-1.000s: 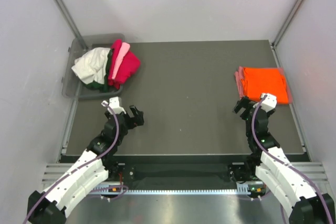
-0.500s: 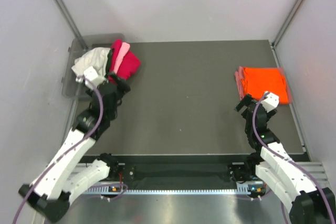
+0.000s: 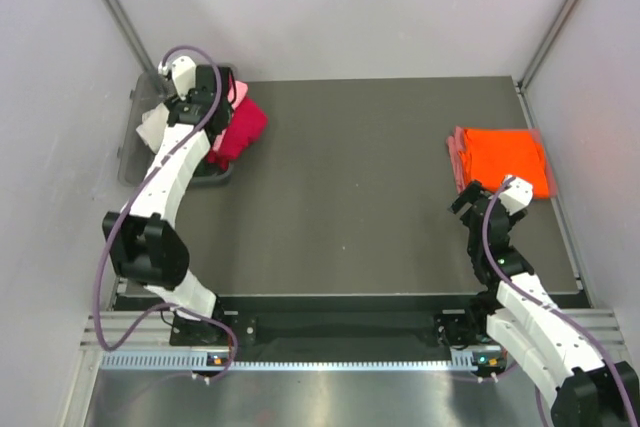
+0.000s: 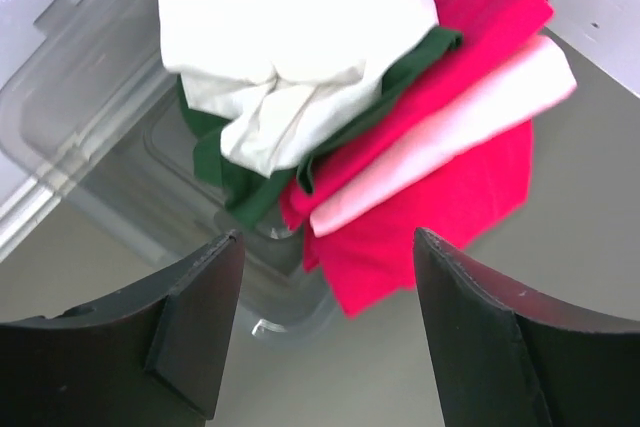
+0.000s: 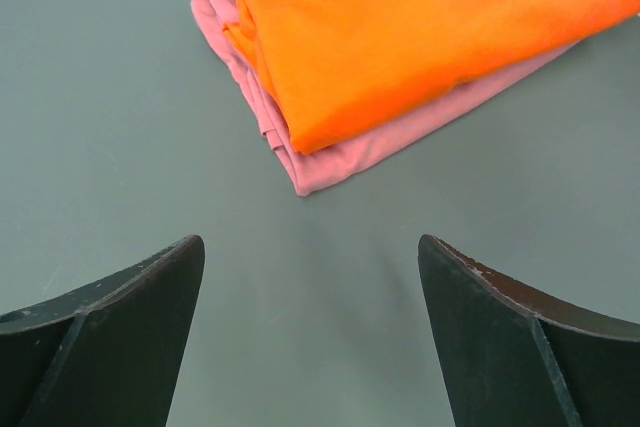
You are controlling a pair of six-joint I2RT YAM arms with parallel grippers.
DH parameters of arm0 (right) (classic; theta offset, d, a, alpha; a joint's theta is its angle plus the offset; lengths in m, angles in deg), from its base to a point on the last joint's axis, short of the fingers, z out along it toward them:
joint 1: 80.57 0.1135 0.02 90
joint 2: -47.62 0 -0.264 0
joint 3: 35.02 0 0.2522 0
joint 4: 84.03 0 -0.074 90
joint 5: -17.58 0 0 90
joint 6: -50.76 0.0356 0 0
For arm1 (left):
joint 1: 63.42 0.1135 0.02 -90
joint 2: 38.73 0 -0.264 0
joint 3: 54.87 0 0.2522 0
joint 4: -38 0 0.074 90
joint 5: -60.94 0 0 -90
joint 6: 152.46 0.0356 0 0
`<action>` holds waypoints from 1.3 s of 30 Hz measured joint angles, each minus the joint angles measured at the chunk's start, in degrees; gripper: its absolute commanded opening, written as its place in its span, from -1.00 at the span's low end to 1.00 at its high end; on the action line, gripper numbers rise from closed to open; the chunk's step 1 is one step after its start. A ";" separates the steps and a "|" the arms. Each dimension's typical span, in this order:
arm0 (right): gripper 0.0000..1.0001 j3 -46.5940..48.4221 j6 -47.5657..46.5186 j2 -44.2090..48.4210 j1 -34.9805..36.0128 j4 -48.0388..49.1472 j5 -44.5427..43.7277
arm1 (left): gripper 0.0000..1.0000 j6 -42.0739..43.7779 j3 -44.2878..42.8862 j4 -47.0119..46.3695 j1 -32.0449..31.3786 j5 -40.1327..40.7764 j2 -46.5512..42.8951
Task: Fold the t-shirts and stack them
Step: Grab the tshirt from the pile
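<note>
Looking from above, you are holding the left end effector point(image 3: 205, 92) over the bin point(image 3: 135, 162) of loose shirts point(image 3: 240, 127), and the right end effector point(image 3: 468, 197) beside the folded stack point(image 3: 500, 162) on the table point(image 3: 370, 177). At the left wrist, the jaws are gaping wide and empty above the cream shirt point(image 4: 290, 47), likely to pick one up. At the right wrist, the jaws are standing spread, gripping nothing, near the orange shirt point(image 5: 420, 27) lying on the salmon shirt point(image 5: 370, 152).

Likely lab: white-walled test booth point(image 3: 350, 7)
</note>
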 measured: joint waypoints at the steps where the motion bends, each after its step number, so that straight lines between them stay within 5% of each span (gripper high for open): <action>1: 0.74 0.00 0.00 0.13 0.00 -0.02 0.04 | 0.46 0.68 -1.49 -0.07 0.74 -0.42 1.77; 10: 0.73 0.00 -0.02 0.11 0.00 0.02 0.04 | 0.34 3.74 -9.05 -2.80 3.45 -3.45 15.58; 17: 0.71 0.00 0.00 0.02 0.00 0.00 0.02 | 0.02 3.52 -15.89 -2.21 5.44 -4.15 27.69; 19: 0.66 0.00 0.00 0.02 0.00 0.00 0.00 | -0.26 3.10 -18.99 -1.60 6.73 -4.39 31.08; 22: 0.65 0.00 -0.02 0.02 0.00 0.00 0.00 | -0.97 3.13 -19.96 -1.40 8.07 -4.79 32.48; 39: 0.62 0.00 -0.02 0.00 0.00 0.02 0.15 | -1.00 1.38 -23.02 4.74 9.79 -4.00 19.65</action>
